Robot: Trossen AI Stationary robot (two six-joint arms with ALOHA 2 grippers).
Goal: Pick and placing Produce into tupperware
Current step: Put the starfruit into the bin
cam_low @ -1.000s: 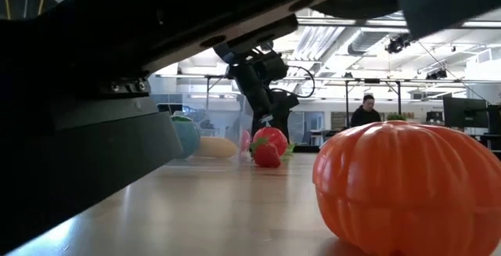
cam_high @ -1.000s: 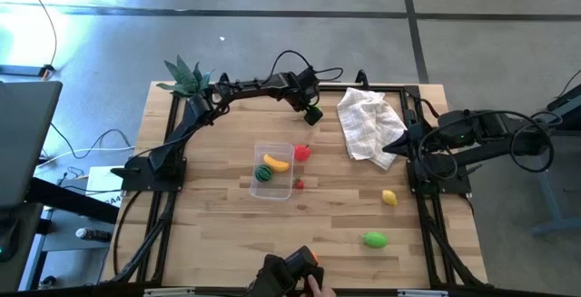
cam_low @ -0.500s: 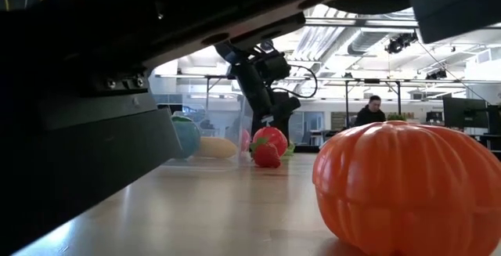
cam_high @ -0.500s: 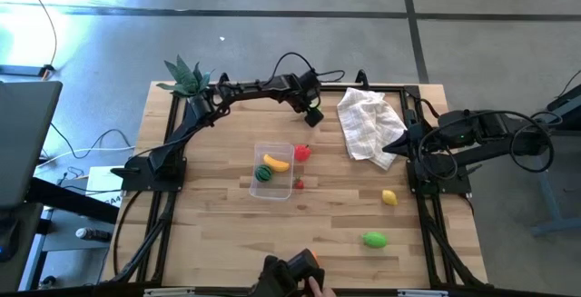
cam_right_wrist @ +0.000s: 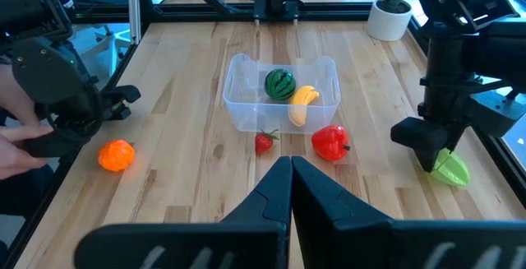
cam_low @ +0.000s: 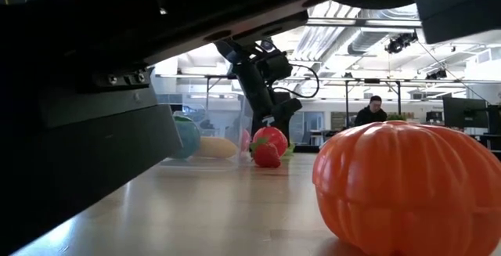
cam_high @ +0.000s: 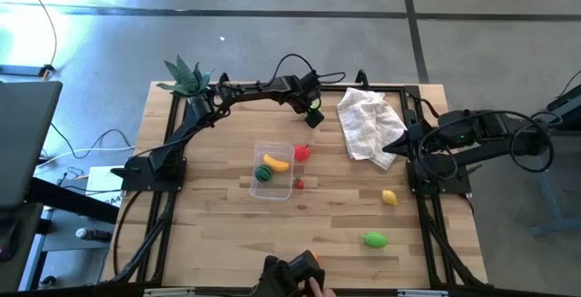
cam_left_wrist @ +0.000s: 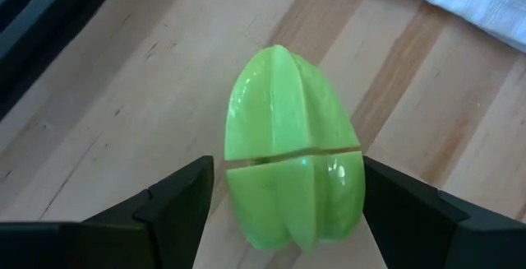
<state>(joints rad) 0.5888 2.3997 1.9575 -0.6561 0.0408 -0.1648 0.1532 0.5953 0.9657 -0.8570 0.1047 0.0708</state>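
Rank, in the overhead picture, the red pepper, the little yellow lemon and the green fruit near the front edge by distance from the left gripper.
From the left gripper:
1. Red pepper, beside the clear tub.
2. Yellow lemon, right side.
3. Green fruit, front right.

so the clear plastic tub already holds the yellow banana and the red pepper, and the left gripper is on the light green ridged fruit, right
Not quite. The clear plastic tub holds the yellow banana and the striped green watermelon. The red pepper sits outside it on the table, as the right wrist view shows. The left gripper is indeed on the light green ridged fruit.
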